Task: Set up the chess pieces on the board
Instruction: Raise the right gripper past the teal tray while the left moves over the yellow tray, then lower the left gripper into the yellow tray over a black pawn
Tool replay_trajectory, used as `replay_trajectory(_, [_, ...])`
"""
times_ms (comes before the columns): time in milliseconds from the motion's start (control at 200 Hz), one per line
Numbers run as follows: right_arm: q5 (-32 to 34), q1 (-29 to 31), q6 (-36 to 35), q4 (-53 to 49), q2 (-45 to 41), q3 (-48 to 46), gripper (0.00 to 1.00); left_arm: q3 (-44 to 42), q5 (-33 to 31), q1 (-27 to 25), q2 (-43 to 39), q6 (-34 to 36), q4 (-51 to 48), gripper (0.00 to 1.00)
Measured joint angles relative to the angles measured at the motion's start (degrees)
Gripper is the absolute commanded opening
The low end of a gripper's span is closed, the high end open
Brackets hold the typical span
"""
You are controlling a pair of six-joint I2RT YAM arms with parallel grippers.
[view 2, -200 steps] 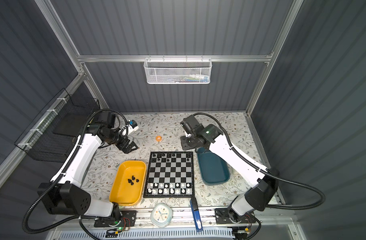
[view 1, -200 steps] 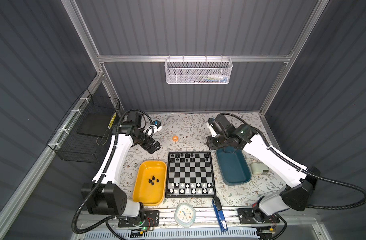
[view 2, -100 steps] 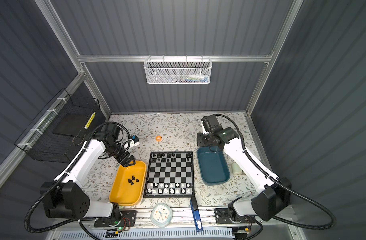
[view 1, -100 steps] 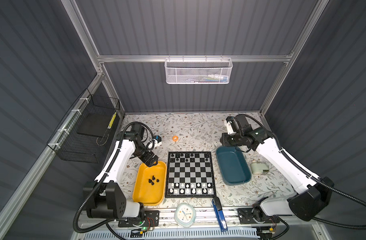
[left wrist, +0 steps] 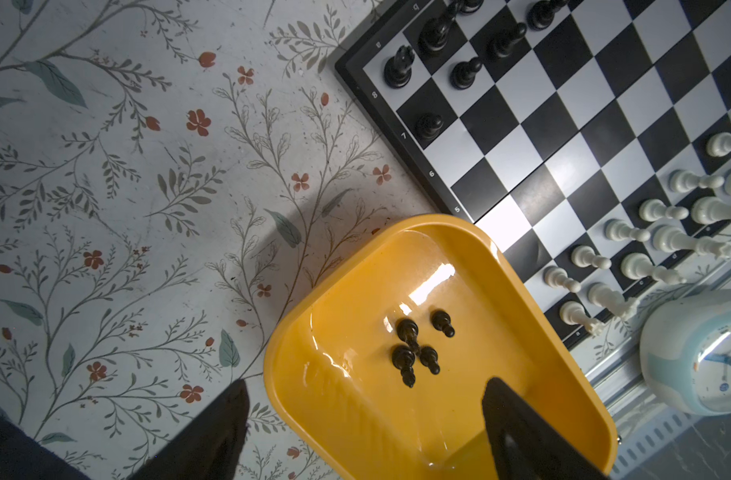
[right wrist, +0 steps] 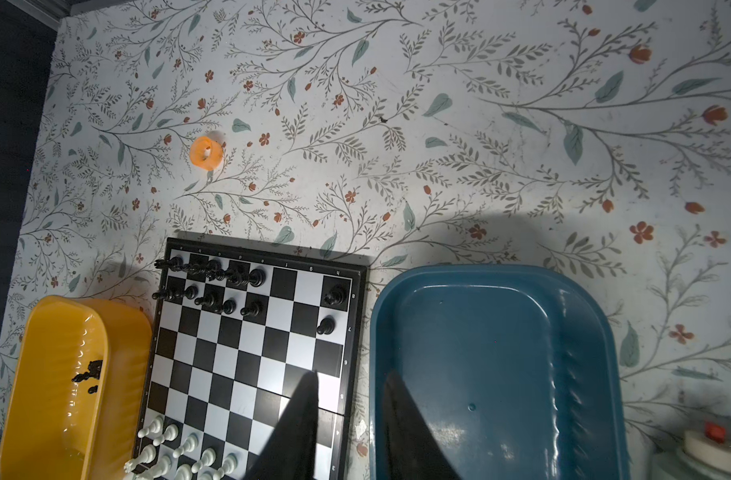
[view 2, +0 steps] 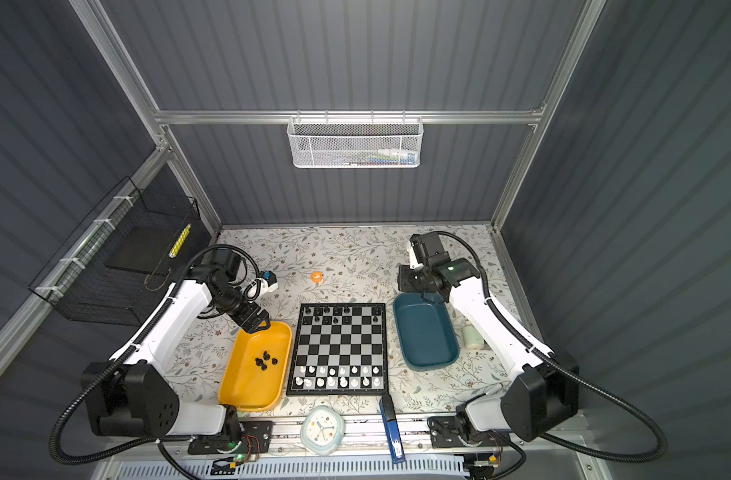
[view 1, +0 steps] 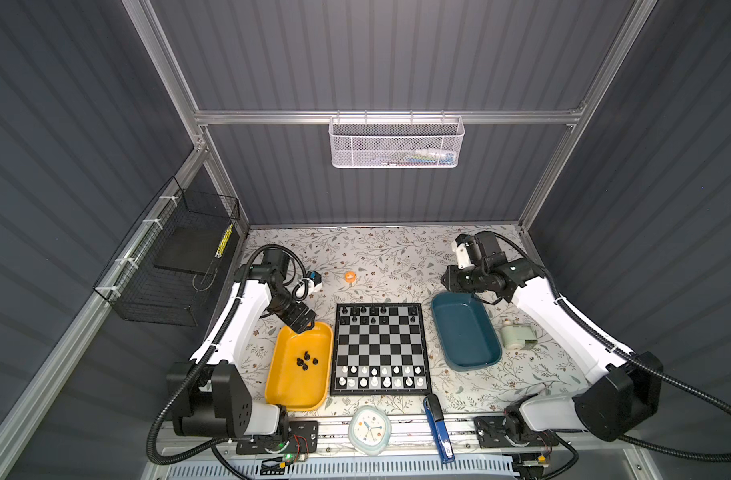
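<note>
White pieces filled the board's two near rows. A few black pieces lay in the yellow tray, and my left pincer hung wide and empty over its far end. Other black pieces stood on the far rows. Beyond, my right pincer hovered narrow and empty at the teal tray's far edge.

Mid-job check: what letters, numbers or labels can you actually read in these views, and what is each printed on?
"8", "7", "6", "5": on the board's frame, along the edge beside the yellow tray.
"a", "b": on the frame's edge near the black pieces.
"8", "7", "6": again on the frame, beside the teal tray.
Too small to read: the clock numerals, any print on the stapler.
</note>
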Motion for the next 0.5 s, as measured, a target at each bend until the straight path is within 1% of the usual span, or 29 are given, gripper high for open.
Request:
replay_trajectory(275, [-0.26,-0.37,-0.09,0.0,0.13,0.07,0.31,-1.79,0.13,0.0,0.63,0.66,0.57,0.85])
replay_trajectory(500, [-1.14,-0.39,-0.02,0.0,1.46,0.07,0.3,-3.48,0.09,0.0,0.76,1.36,1.29,0.76])
